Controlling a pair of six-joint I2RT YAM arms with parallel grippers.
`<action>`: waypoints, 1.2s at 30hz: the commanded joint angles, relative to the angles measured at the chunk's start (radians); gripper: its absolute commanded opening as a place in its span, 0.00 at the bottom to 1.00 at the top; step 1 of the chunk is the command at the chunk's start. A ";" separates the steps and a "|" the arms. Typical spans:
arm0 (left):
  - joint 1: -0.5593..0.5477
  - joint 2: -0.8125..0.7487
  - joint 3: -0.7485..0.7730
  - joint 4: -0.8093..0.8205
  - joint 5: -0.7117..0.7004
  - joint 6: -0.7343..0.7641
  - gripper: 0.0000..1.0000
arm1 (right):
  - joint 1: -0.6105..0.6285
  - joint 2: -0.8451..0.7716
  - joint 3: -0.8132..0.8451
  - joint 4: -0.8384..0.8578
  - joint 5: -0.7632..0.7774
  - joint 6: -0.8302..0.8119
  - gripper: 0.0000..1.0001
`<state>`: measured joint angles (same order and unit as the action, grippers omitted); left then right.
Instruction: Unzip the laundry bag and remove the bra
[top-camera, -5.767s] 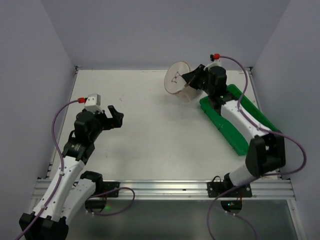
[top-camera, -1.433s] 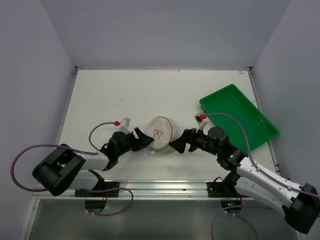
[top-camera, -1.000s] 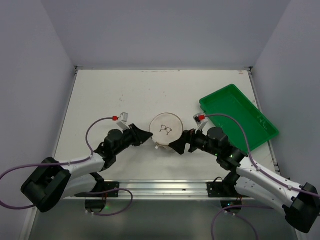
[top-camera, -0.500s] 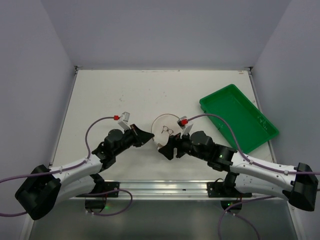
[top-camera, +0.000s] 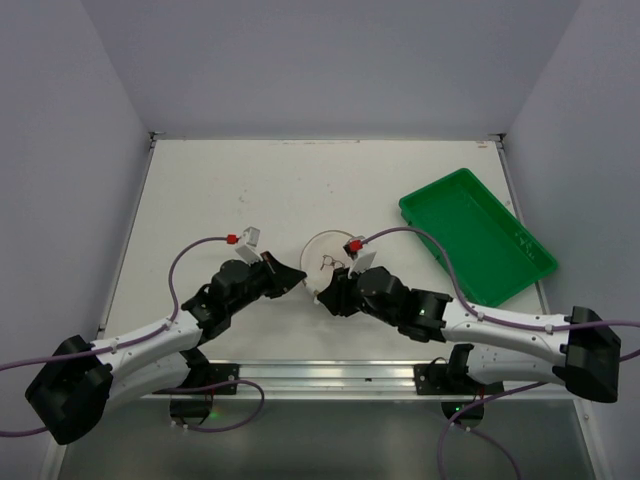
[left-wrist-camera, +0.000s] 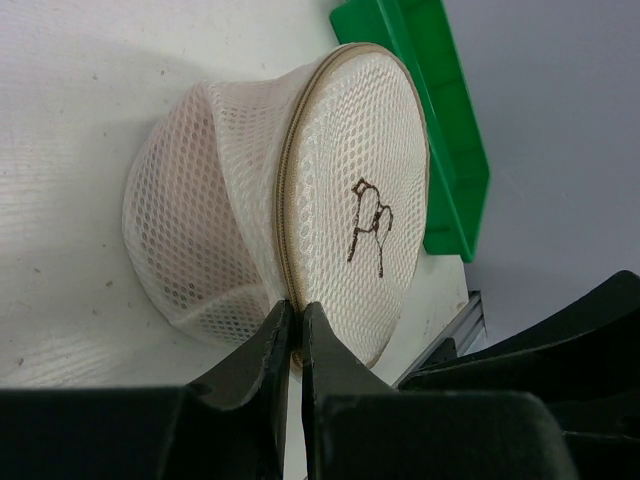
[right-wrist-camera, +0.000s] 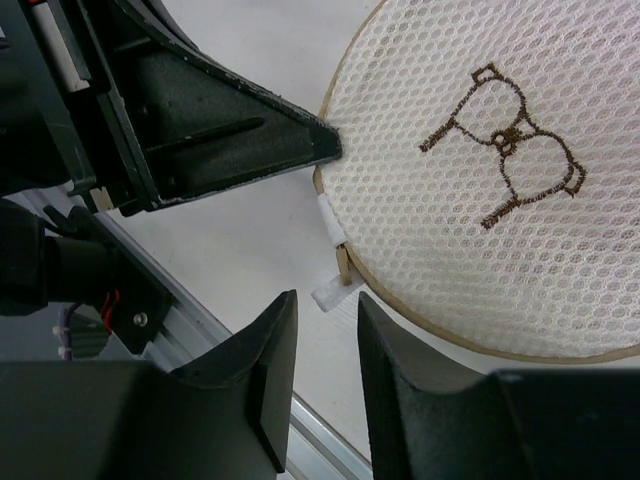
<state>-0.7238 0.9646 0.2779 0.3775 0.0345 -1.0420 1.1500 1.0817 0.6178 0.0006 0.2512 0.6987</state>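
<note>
The right end effector (right-wrist-camera: 328, 300) has closed in from the tray side, its jaws narrowed but apart at the white zipper pull (right-wrist-camera: 330, 293). The left end effector (left-wrist-camera: 297, 305) is clenched on the tan rim of the laundry bag (top-camera: 328, 257), tipped up near the counter's (top-camera: 250, 190) front edge. Open surface lies behind, and the green tray (top-camera: 480, 235) sits well apart to the right.

No lettering (just a bra outline (right-wrist-camera: 505, 145) on the laundry bag (right-wrist-camera: 440, 260)).
</note>
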 joint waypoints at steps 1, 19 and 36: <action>-0.011 -0.004 0.040 -0.005 -0.022 -0.018 0.00 | 0.002 0.023 0.056 0.030 0.068 0.007 0.32; -0.016 -0.014 0.069 -0.052 -0.030 -0.036 0.00 | 0.002 0.095 0.069 0.039 0.036 0.012 0.27; -0.020 -0.032 0.070 -0.061 -0.028 -0.044 0.00 | 0.002 0.161 0.111 0.047 0.037 -0.005 0.15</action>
<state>-0.7345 0.9493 0.3107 0.3115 0.0181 -1.0672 1.1500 1.2377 0.6876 0.0196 0.2676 0.6991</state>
